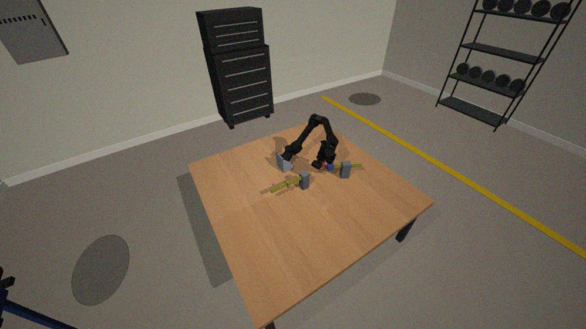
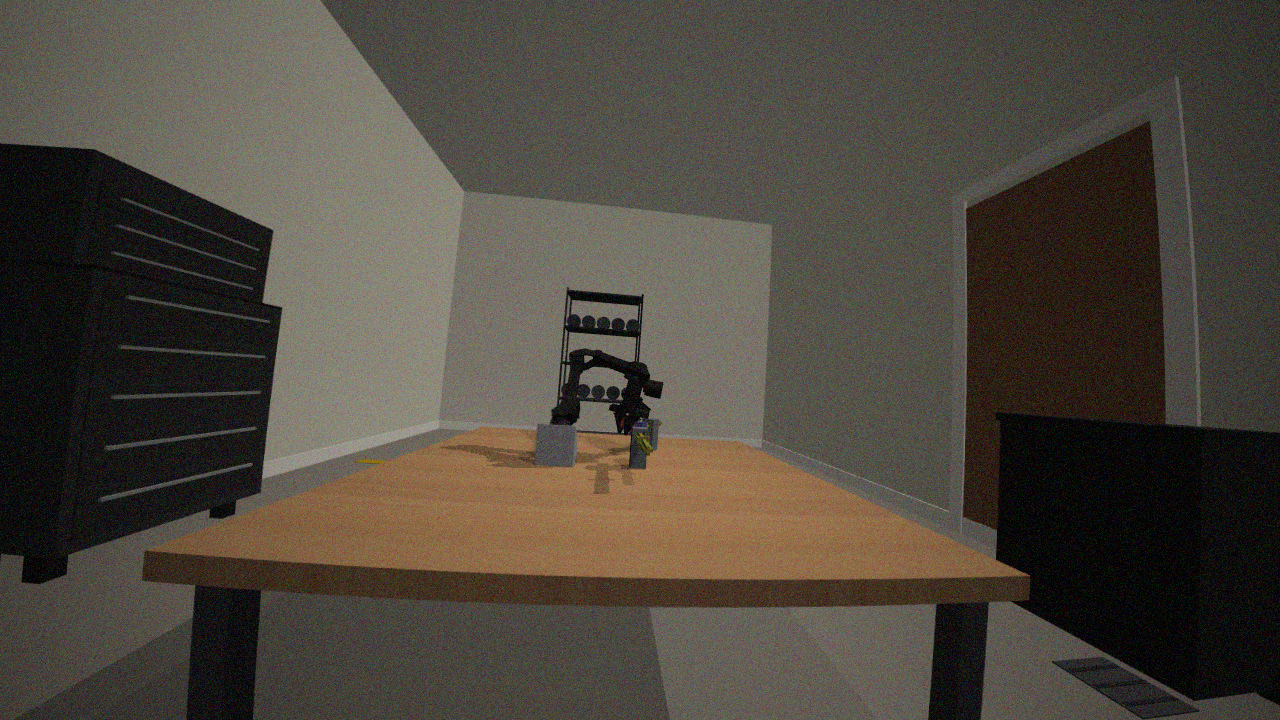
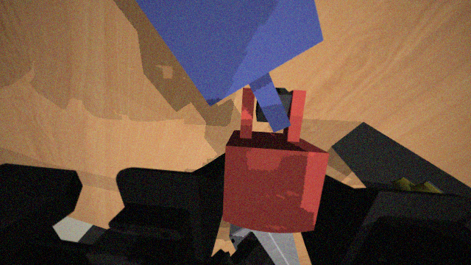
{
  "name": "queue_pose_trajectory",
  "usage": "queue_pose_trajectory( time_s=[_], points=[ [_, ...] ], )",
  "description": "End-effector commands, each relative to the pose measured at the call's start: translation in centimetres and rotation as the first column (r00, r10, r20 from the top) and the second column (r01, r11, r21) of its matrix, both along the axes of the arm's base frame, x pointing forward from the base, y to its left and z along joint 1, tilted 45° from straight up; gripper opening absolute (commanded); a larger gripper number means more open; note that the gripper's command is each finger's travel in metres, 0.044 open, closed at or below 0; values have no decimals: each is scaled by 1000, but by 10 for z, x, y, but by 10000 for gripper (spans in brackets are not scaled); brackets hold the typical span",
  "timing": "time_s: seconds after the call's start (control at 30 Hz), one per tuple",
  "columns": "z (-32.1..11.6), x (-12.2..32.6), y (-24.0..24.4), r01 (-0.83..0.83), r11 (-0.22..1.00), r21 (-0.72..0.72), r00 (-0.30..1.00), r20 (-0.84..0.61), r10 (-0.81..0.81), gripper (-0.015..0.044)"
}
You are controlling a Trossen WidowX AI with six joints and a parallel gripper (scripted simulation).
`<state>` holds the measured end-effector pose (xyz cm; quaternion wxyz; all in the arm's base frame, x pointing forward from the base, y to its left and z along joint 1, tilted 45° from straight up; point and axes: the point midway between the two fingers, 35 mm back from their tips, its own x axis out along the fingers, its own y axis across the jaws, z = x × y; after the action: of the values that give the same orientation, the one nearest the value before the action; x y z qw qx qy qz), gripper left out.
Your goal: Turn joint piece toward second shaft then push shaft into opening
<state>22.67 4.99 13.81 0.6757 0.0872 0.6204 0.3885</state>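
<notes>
My gripper (image 1: 322,165) (image 3: 257,155) is shut on the red joint piece (image 3: 270,173), with a dark finger on each side of it. Two red prongs reach from the piece to a blue arm on the blue end part (image 1: 330,166) (image 3: 224,40). The blue part appears turned relative to the red piece. It is on the shaft at the right block (image 1: 345,170). The second, yellow-green shaft (image 1: 283,186) (image 2: 645,443) runs through the left block (image 1: 305,181) (image 2: 637,454) (image 3: 401,154), apart from the joint piece. The opening's direction is hidden by the fingers.
A grey angled piece (image 1: 282,162) (image 2: 555,445) stands on the wooden table (image 1: 298,247) (image 2: 572,528) beside the arm's base. The arm arches over from the table's back edge. A drawer cabinet (image 1: 243,70) and a rack (image 1: 505,51) stand off the table.
</notes>
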Motion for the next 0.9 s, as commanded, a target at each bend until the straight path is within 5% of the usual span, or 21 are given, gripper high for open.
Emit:
queue_pose_trajectory(
  time_s=[0.0,0.07,0.87],
  points=[
    [0,0,0,0,1000,0,1000,0,0,42],
    [0,0,0,0,1000,0,1000,0,0,0],
    [-13,9,-7,-174,985,-7,942,292,168,0]
  ],
)
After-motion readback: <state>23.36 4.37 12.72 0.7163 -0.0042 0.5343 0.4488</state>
